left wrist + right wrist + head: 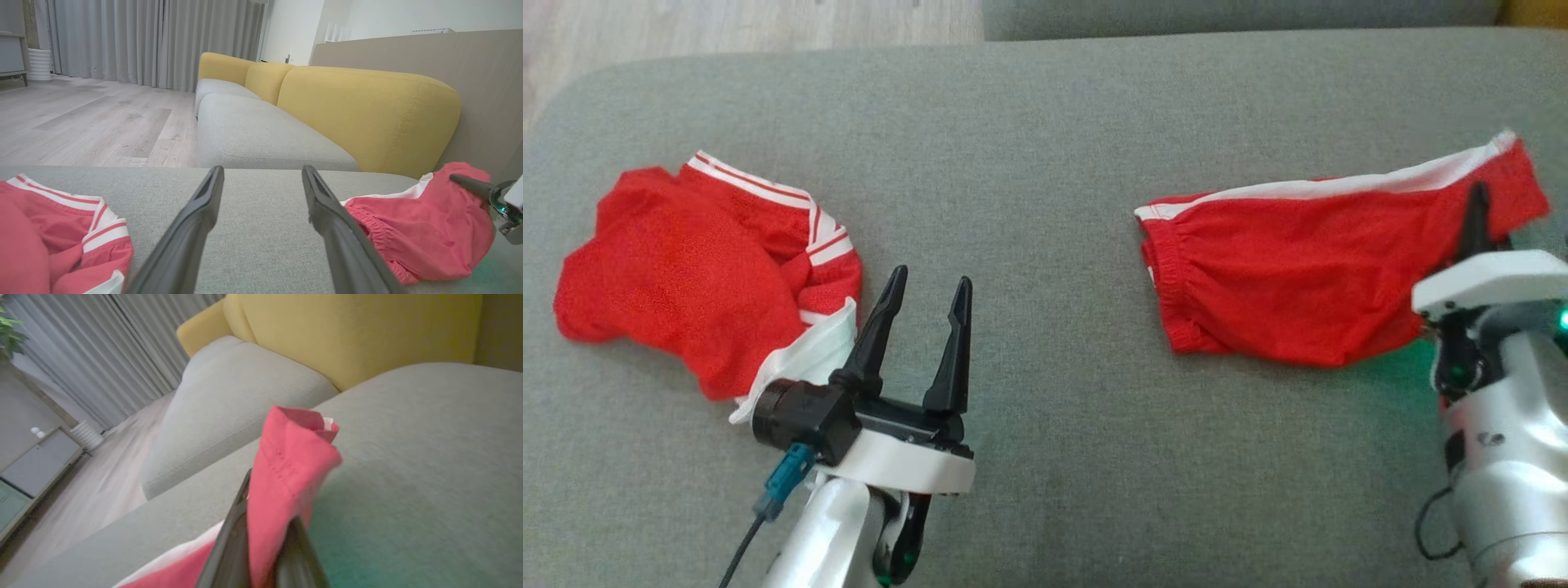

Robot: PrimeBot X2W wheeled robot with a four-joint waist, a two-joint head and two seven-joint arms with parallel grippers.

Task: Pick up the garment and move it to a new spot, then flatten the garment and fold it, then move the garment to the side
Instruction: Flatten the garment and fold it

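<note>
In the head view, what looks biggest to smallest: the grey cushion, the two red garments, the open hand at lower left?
1. grey cushion, by far.
2. red shorts on the right and crumpled red garment on the left: too alike to rank.
3. left hand, smallest, though nearest the camera.

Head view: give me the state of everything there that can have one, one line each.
red shorts: lying on the grey cushion, one end pinched up.
other red garment: crumpled, lying untouched.
left gripper: open, empty.
right gripper: shut on the red shorts.
</note>
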